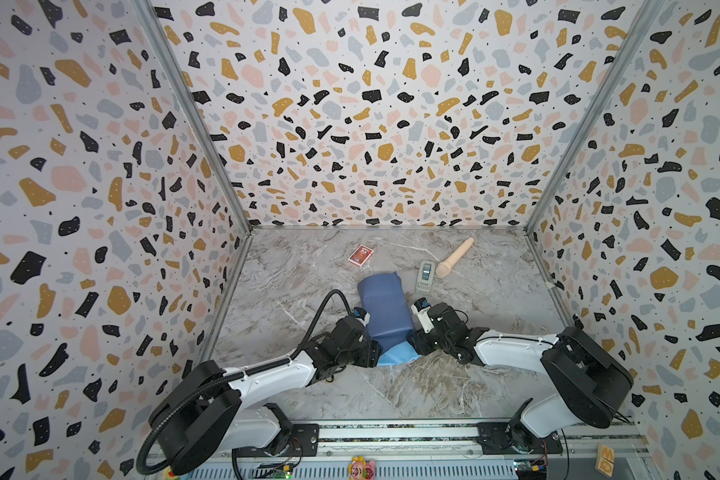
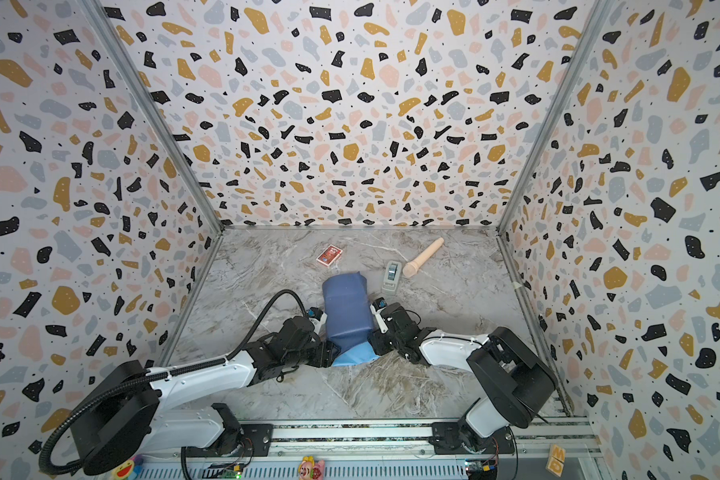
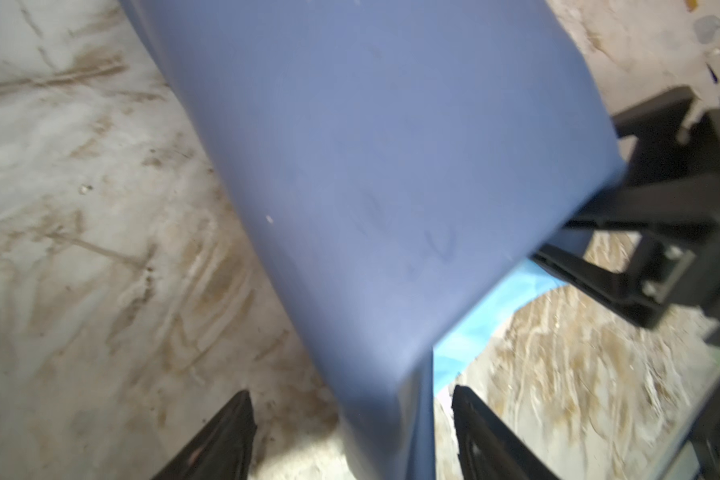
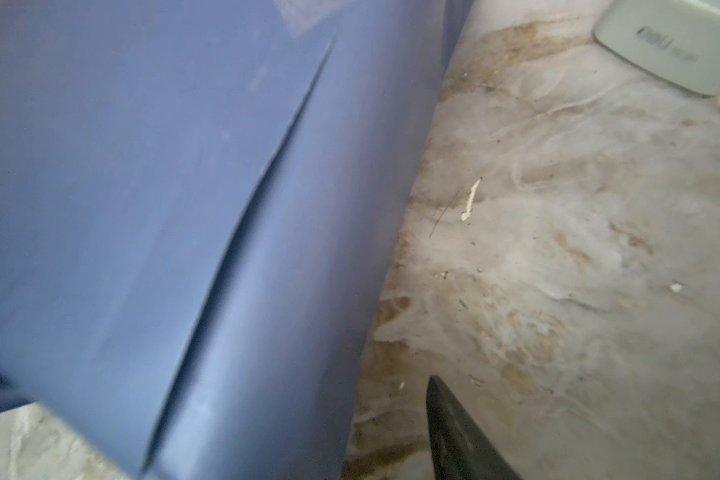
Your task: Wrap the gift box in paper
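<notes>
Left gripper [image 3: 350, 390] splayed astride the paper [image 1: 385, 307] at seven o'clock; right gripper [image 1: 413, 341] at five, clench unreadable.

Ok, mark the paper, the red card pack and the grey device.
paper [image 1: 385, 307]: in a top view, on its folded-over upper face.
red card pack [image 1: 361, 254]: in a top view, middle of its face.
grey device [image 1: 425, 276]: in a top view, middle of its body.

You are not seeing the gift box in either top view: the paper [image 1: 385, 309] is covering it. The right wrist view is cutting the right hand [image 1: 412, 344] down to one finger [image 4: 449, 424], leaving its grip unclear. Both wrist views are blurring.
</notes>
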### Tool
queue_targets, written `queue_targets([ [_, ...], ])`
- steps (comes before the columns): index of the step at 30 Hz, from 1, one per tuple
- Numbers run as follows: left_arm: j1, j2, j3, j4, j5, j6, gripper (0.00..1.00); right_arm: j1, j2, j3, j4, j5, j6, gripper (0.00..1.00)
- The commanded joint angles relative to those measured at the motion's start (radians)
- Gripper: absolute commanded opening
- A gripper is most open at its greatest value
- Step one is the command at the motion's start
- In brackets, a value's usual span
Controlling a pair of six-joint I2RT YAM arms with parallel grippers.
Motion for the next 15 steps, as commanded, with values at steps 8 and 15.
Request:
queue_targets([
  [8, -0.104, 0.017, -0.061, 0.040, -0.084, 0.057, 0.79, -0.006, 0.005, 0.010, -0.002, -0.007, 0.000, 0.55],
  [15, -0.127, 0.079, -0.062, 0.062, -0.209, 0.053, 0.74, -0.007, 0.009, 0.013, -0.004, -0.011, -0.002, 0.55],
])
